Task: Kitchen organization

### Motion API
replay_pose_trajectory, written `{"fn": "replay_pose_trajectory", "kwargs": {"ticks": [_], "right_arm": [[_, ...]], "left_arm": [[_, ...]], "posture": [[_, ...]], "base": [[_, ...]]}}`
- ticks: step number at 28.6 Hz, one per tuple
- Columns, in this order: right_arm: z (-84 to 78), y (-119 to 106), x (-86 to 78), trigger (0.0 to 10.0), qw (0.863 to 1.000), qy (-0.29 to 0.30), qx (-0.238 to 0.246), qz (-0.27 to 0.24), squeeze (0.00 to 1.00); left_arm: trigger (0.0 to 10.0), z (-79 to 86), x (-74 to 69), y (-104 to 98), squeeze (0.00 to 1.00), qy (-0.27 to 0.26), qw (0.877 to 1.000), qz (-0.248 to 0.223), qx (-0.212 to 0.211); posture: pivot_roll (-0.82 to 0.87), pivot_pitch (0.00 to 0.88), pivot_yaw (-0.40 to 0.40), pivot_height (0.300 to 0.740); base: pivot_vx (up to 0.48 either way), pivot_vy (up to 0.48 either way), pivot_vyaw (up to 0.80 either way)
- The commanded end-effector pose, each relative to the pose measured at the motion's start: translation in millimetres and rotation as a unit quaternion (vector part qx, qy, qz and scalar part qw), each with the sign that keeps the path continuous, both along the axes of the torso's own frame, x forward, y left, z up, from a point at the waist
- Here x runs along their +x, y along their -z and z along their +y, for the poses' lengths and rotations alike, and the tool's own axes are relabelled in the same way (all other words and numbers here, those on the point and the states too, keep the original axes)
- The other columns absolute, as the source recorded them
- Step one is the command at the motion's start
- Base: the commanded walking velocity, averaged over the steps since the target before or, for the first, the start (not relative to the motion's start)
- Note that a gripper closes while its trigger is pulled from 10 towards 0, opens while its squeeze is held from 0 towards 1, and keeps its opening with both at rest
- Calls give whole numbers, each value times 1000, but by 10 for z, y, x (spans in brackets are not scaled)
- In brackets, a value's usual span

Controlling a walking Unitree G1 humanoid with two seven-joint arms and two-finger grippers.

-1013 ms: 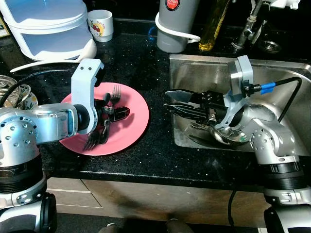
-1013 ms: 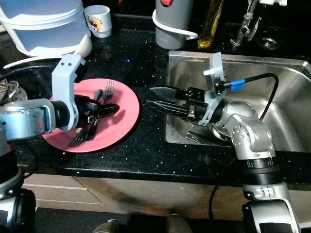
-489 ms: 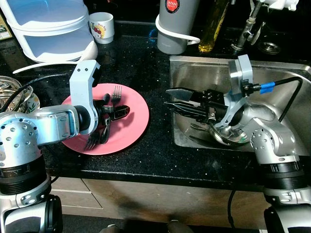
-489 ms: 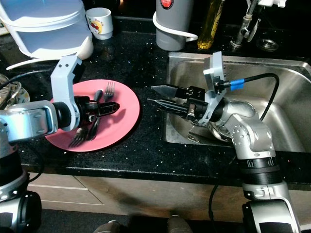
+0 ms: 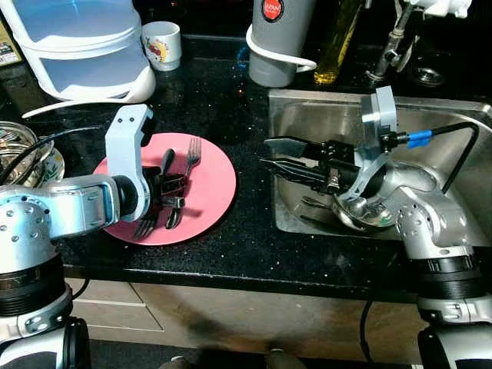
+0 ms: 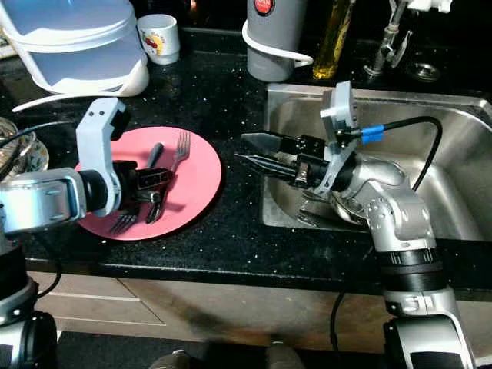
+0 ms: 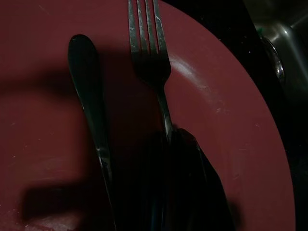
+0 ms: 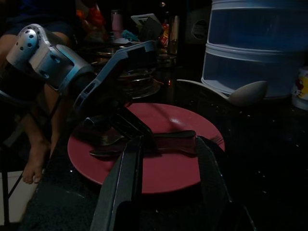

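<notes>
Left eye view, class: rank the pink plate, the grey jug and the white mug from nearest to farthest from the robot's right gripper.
Measured from the right gripper, held over the sink's near-left edge with jaws apart:
1. Pink plate, just to its left on the counter.
2. Grey jug, behind it at the counter's back.
3. White mug, far back-left beside the white container.

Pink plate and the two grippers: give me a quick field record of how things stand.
plate: pink plate on the black counter, left of the sink
on plate: fork and other dark cutlery
left gripper: low over the plate among the cutlery
right gripper: open, empty, above the sink's left edge, pointing toward the plate
in sink: metal dishes, partly hidden
</notes>
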State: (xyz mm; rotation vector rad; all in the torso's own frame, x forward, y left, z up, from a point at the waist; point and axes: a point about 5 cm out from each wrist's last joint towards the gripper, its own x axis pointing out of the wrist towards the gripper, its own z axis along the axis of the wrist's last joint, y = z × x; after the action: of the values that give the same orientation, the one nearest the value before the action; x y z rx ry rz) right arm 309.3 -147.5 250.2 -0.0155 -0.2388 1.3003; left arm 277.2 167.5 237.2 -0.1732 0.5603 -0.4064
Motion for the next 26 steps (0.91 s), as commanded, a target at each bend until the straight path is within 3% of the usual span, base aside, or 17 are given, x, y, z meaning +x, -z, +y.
{"fn": "replay_pose_trajectory", "kwargs": {"ticks": [1,5,7,9,14,17,20,25,26], "right_arm": [[-15,-23,15,10000,1000,6,2,-6,0],[-18,-24,23,10000,1000,10,3,-6,0],[-22,-24,34,10000,1000,14,4,-7,0],[-24,-24,36,10000,1000,15,4,-7,0],[-21,-75,56,10000,999,23,24,-12,0],[-22,-84,58,10000,999,24,28,-12,0],[-53,-170,82,10000,997,32,66,-18,0],[-104,-274,148,10000,991,64,116,-22,0],[-143,-331,180,10000,986,76,151,-16,0]], "left_arm": [[0,38,-23,235,0,-5,998,65,26],[0,51,-16,216,0,-9,998,62,28],[0,24,29,31,0,-18,999,18,26],[0,16,36,-7,0,-18,999,9,25],[0,-31,85,-454,0,-24,995,-94,-15],[0,-36,82,-491,0,-23,994,-104,-20],[0,-48,77,-644,0,-19,987,-144,-63],[0,-92,56,-703,0,3,983,-165,-82],[0,-117,42,-722,0,16,981,-174,-89]], "posture": [[71,121,-17,740],[72,121,-17,740],[71,123,-19,740],[71,123,-19,740],[71,122,-21,740],[70,122,-22,740],[72,122,-24,740],[69,120,-25,740],[70,121,-25,740]], "base": [[0,0,0],[0,0,0],[0,0,0],[0,0,0],[0,0,0],[0,0,0],[0,0,0],[0,0,0],[0,0,0]]}}
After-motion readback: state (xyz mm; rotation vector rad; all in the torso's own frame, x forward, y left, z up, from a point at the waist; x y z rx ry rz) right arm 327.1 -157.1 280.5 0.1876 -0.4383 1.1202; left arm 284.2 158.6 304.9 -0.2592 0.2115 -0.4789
